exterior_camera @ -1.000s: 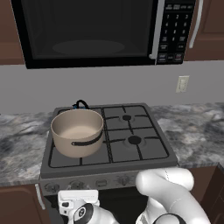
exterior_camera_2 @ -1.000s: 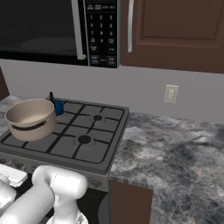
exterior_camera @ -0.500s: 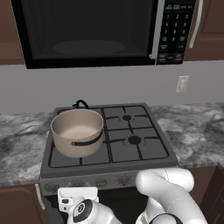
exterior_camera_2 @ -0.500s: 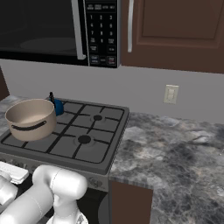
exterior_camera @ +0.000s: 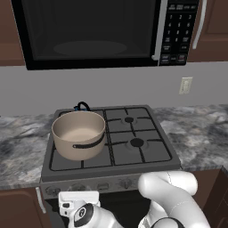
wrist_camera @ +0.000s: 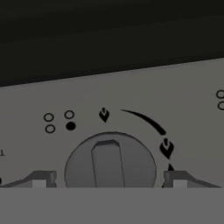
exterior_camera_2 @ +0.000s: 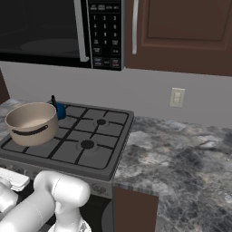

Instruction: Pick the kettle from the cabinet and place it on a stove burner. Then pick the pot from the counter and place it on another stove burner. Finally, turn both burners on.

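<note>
The beige pot stands on the stove's front-left burner. Behind it sits the blue kettle, on the back-left burner; its black handle peeks over the pot's rim. The two right-hand burners are bare. My gripper is low at the stove's front panel, open. Its fingertips stand on either side of a round grey knob without touching it. The knob's bar points roughly upright. The hand's white body shows below the stove's front edge.
A black microwave hangs over the stove. The dark wooden cabinet to its right is closed, with a pale bar handle. Grey mottled counter lies on both sides of the stove. A wall socket sits behind it.
The hand has shifted only slightly at the stove front. Pot and kettle have not moved.
</note>
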### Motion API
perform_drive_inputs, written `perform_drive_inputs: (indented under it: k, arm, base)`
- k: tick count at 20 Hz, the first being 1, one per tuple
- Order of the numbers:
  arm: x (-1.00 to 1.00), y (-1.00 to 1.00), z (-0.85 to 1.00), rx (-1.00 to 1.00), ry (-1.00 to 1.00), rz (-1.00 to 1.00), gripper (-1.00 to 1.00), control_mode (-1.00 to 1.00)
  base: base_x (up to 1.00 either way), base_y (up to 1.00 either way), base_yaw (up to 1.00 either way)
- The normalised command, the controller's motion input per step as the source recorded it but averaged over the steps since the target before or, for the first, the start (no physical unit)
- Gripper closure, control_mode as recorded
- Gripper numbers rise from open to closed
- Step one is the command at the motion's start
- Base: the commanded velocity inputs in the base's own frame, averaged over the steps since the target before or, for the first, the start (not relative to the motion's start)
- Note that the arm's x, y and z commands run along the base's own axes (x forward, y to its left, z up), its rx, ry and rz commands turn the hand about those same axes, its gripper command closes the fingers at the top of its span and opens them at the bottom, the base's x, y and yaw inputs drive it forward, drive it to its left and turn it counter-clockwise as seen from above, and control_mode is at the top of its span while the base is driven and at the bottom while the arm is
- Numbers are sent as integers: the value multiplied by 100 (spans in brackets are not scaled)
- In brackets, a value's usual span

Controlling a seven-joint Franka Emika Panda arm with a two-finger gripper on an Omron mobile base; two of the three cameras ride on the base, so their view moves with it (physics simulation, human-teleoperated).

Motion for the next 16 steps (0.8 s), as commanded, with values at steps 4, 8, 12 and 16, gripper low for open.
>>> perform_drive_inputs:
  k: [4,8,12,16]
  arm:
    - [0,-1,-18,0,0,0,-100,-100]
    - [9,0,-6,0,0,0,-100,-100]
    - [22,1,0,0,0,1,100,-100]
    - [16,0,-5,0,0,2,100,-100]
  base:
    - [0,0,0]
    - [0,0,0]
    - [0,0,0]
    - [0,0,0]
